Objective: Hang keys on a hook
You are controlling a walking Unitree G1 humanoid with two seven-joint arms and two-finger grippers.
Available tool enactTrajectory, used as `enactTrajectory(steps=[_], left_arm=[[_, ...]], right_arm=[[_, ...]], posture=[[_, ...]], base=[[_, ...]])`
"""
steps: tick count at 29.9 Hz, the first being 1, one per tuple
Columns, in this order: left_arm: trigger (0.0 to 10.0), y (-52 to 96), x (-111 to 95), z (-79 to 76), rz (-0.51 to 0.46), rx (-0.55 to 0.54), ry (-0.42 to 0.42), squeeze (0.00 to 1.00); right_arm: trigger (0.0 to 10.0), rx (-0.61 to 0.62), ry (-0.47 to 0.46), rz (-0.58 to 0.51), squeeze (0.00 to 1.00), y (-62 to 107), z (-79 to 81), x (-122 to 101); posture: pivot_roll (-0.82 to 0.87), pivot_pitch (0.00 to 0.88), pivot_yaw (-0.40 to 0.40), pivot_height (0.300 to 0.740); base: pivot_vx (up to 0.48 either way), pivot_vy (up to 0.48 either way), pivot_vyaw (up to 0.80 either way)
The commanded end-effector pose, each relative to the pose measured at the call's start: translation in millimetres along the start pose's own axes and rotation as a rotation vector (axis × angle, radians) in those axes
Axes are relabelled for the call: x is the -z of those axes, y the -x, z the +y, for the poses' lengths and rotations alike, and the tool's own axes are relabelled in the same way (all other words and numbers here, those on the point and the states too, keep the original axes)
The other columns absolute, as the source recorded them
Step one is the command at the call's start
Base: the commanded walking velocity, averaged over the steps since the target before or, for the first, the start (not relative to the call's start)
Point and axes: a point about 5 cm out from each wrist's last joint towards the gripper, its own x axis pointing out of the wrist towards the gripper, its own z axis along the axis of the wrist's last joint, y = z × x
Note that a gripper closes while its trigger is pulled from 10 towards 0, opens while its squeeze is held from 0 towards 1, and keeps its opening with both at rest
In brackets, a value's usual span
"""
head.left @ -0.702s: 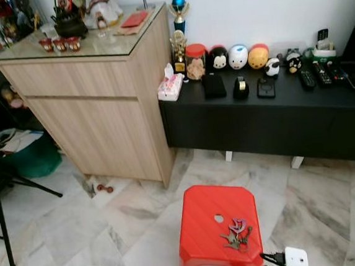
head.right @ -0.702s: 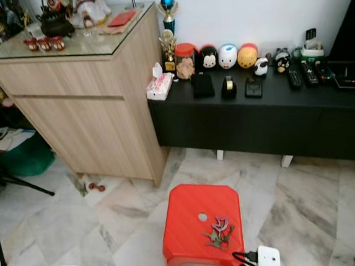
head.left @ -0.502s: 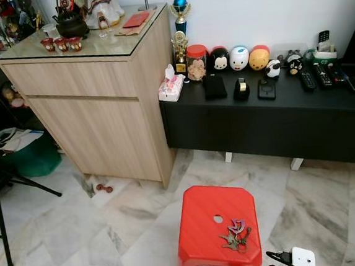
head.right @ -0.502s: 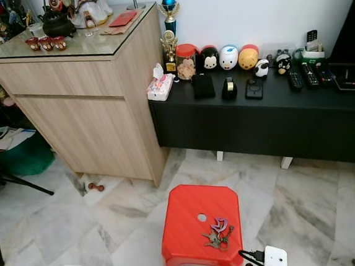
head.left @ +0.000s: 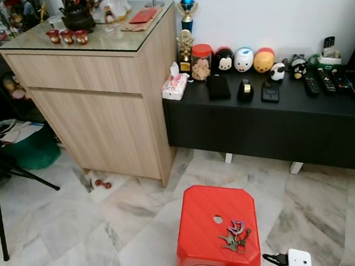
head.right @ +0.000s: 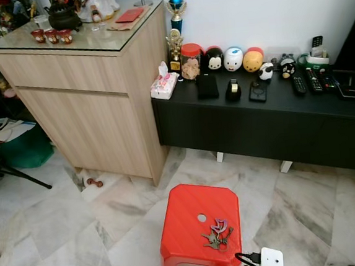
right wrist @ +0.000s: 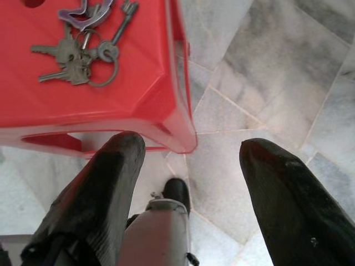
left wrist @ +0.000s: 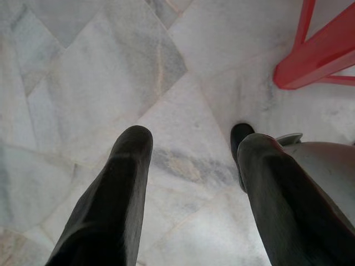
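On the red stool (head.left: 218,226) just ahead of us lie the keys (head.left: 235,235), a small bunch resting flat near the seat's right edge, beside the round hole in its middle. In the right wrist view the bunch (right wrist: 83,47) reads clearly: about 3 metal keys fanned out from a ring, 1 longer key pointing away, and a purple carabiner-like clip at the top. Our right gripper (right wrist: 191,166) hangs low beside the stool's corner, its 2 fingers spread wide with nothing between them. Our left gripper (left wrist: 191,160) is likewise parted and empty, pointing down at the marble floor (left wrist: 83,72) near a stool leg.

We judge the bunch to be light, hard and loose: the keys will swing and splay once lifted, and bare metal on smooth plastic will slide if we push at it rather than pinch. Lying this flat, the thin blades offer little for our thick fingers to get under. The purple clip looks like the best hold, since it stands a touch proud of the seat and is bulkier than the ring; taking it there should also leave the ring hanging free below for a hook. We cannot make out a hook on the wooden cabinet (head.left: 99,96) or the black console (head.left: 269,115).
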Motion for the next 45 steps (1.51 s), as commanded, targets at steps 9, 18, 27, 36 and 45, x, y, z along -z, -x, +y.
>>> enactTrajectory(steps=[9,18,27,36,45], left_arm=[[10.0,1.8,7.4,2.7,0.024,0.014,-0.028,0.0],[10.0,2.4,9.9,2.1,0.031,0.024,-0.042,0.0],[10.0,2.4,10.3,0.6,0.031,0.029,-0.042,0.0],[10.0,1.9,8.8,-1.0,0.029,0.039,-0.044,0.0],[10.0,1.8,7.7,0.3,0.025,0.034,-0.04,0.0]], right_arm=[[10.0,0.023,-0.017,0.021,0.0,1.4,-2.1,5.8],[10.0,0.022,-0.009,0.018,0.0,2.3,-3.3,7.7],[10.0,0.02,-0.01,0.016,0.0,2.5,-4.9,7.4],[10.0,0.031,-0.018,0.014,0.0,2.2,-6.9,5.9],[10.0,0.027,-0.023,0.012,0.0,1.8,-5.1,5.2]], posture=[[0.1,0.0,-0.003,0.74],[0.1,0.0,-0.006,0.74],[0.09,0.0,-0.009,0.74],[0.05,0.0,-0.004,0.74],[0.06,0.0,0.001,0.74]], base=[[0.0,0.027,0.0],[0.0,0.0,0.0],[0.0,0.053,0.0],[0.0,0.08,0.0],[0.0,0.151,0.0]])
